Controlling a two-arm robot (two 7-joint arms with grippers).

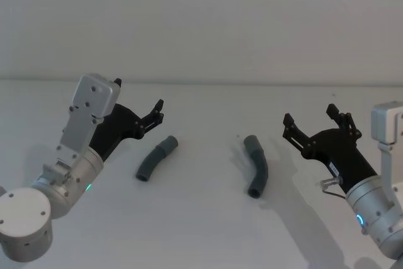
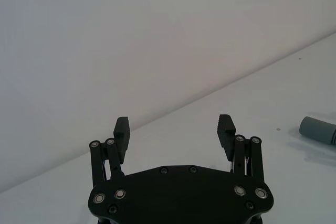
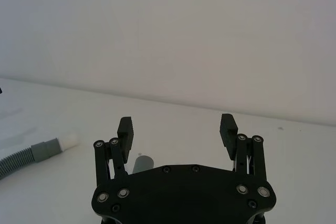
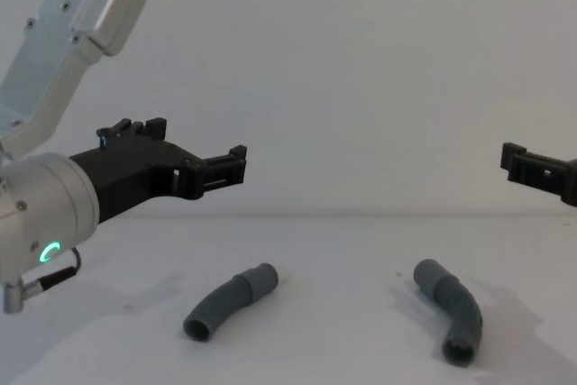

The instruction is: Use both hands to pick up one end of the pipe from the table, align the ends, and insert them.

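Jaws apart on left gripper [image 1: 138, 92]; likewise right gripper [image 1: 310, 113], partly cropped in chest view

The chest view's edge crops the right claw [image 4: 532, 167].

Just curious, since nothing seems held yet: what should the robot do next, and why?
Probably lower both open grippers: left gripper toward the left pipe piece, right gripper toward the right pipe piece. Both pieces lie apart on the table, ungrasped.
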